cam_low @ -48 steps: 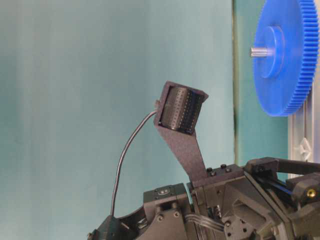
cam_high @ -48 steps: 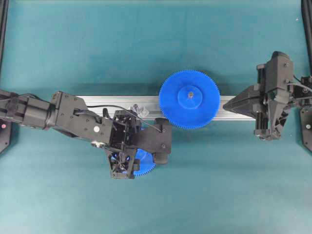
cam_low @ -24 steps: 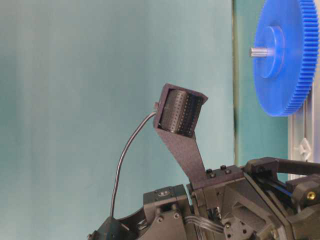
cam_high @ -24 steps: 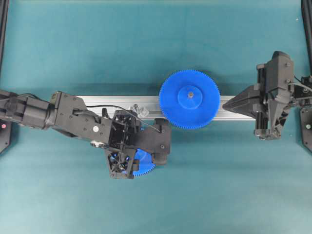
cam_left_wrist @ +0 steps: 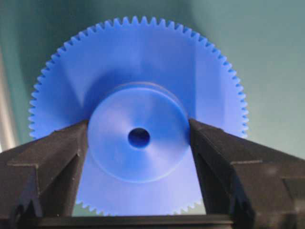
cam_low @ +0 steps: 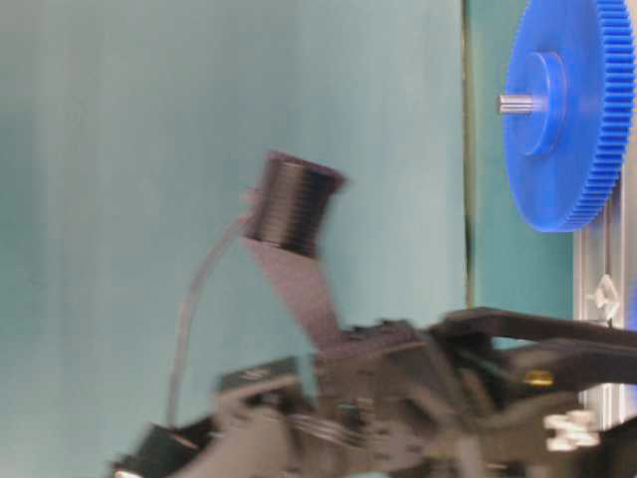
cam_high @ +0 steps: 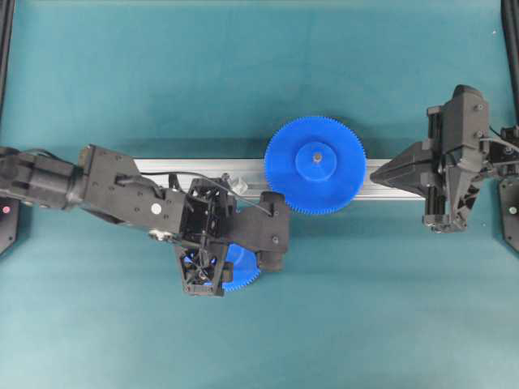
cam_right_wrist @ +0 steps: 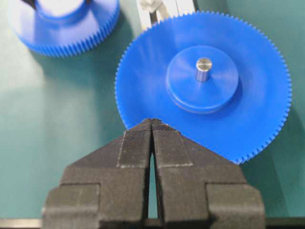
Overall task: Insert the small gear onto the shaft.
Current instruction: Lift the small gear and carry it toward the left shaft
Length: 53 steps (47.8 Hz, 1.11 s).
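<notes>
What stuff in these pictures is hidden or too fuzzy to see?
- Shaft: overhead, the left arm covers it; only the clear pieces show.
- Small gear: overhead, mostly under the left pincer.
- Left arm: table-level view, motion-blurred.
- Small gear: right wrist view, cut off by the top edge.

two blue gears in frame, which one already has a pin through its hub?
The larger gear on the rail: a grey pin stands in its hub. The small gear, between the left gripper fingers, has an empty centre hole.

Left gripper (cam_high: 122, 190): sits slightly further right in the overhead view.
Wrist camera (cam_low: 292, 202): blurred, shifted left in the table-level view.
</notes>
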{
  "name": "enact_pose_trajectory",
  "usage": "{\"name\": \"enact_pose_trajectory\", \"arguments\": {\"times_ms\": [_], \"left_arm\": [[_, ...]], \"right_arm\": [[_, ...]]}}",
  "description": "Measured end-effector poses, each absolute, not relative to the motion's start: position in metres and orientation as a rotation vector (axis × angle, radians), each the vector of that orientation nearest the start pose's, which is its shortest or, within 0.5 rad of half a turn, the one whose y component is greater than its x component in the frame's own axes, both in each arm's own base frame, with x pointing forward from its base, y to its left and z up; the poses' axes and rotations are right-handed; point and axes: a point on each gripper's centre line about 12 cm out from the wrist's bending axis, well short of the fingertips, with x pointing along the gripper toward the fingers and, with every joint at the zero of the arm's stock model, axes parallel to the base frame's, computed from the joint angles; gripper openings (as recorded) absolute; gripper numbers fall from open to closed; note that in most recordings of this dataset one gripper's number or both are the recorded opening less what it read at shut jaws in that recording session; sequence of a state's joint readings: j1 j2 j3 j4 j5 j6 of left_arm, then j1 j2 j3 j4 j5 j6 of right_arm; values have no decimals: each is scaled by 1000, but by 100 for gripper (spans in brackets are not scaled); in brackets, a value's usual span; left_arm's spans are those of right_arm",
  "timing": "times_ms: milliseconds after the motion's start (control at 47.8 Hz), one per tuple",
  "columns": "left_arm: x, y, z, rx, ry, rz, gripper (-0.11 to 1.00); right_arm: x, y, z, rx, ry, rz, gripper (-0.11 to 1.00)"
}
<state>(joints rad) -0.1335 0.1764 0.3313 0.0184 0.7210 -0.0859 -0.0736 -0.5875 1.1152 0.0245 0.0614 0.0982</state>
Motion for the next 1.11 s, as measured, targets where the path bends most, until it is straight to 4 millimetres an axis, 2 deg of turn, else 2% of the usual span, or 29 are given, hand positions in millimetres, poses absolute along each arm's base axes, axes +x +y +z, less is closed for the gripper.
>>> {"name": "enact_pose_trajectory", "arguments": {"times_ms": [230, 712, 1109], "left_arm": [[407, -54, 179, 36, 1277, -60, 70], [392, -52, 252, 22, 1112, -71, 70], [388, -47, 267, 15, 1115, -59, 70]], "right_arm": [[239, -17, 191, 140, 585, -106, 4], [239, -18, 192, 141, 571, -107, 4], [239, -19, 192, 143, 570, -113, 4]]}}
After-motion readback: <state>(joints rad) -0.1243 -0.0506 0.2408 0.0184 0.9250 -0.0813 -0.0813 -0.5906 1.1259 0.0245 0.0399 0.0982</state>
